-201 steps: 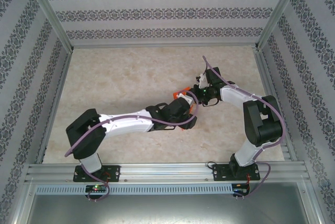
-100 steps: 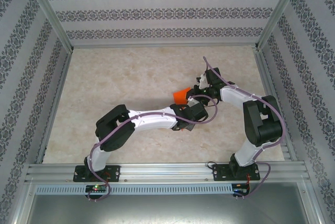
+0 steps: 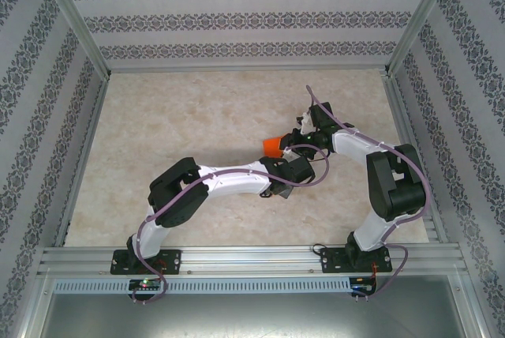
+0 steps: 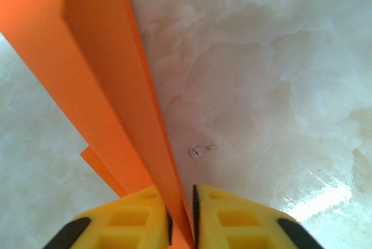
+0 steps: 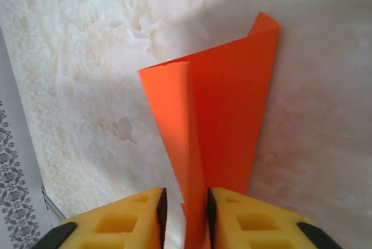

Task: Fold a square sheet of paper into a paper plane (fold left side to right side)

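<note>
though the marbled counter (image 3: 181, 117) takes up most of the scene, the work sits in a small patch just right of its middle, where the two arms meet. the square sheet of paper (image 3: 272, 145) is there, bright orange, at the left of both wrists. it is already doubled into a narrow, tapering shape rather than lying as a flat square.

from the right wrist the paper (image 5: 221, 103) shows a raised fold down its length and a far corner curling up. i judge it to be very light and limp, happy to keep a crease but quick to buckle or tear if pulled unevenly. on this smooth surface it would likely slide under a push (a pinch suits it better than a press). the best hold looks like the stacked edge near a fold, where the layers stiffen each other.

the left fingers (image 4: 128, 220) are drawn narrow and are closing around the near edge of the paper (image 4: 99, 57), its layers fanning away toward the far side. the right fingers (image 5: 122, 223) stand a little apart with the paper's narrow end running between them. a sliver of counter shows beside it, so i cannot tell whether they grip. a small pale scuff (image 4: 202, 150) marks the counter just right of the paper.
</note>
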{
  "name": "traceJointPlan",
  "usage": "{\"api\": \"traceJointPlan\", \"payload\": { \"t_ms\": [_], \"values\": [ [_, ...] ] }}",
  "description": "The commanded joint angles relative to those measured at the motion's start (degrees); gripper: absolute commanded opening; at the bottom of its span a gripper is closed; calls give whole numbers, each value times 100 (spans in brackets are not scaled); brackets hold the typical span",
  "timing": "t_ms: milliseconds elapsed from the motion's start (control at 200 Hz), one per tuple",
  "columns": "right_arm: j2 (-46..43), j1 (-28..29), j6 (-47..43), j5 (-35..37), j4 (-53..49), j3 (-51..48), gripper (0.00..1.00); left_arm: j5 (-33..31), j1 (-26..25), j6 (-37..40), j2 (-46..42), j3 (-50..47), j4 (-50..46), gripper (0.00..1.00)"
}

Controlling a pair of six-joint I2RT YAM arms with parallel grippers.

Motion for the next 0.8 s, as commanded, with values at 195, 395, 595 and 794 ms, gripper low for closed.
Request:
{"api": "traceJointPlan", "payload": {
  "t_ms": [195,395,595,794],
  "values": [
    [-1161,-464,-175,554,-39,-342,46,106,61,-162,10,29,-38,9],
    [-2165,-1023,-211,1007,67,-1019,61,774,296,-303,-309,-425,618,7],
    [-2337,-1176,-386,712,327,-1587,63,1768,685,-600,-879,-1328,1915,7],
    [-2173,-1134,-326,85,1113,-2118,63,2804,1101,-981,-1291,-2097,3047,7]
  ]
}}
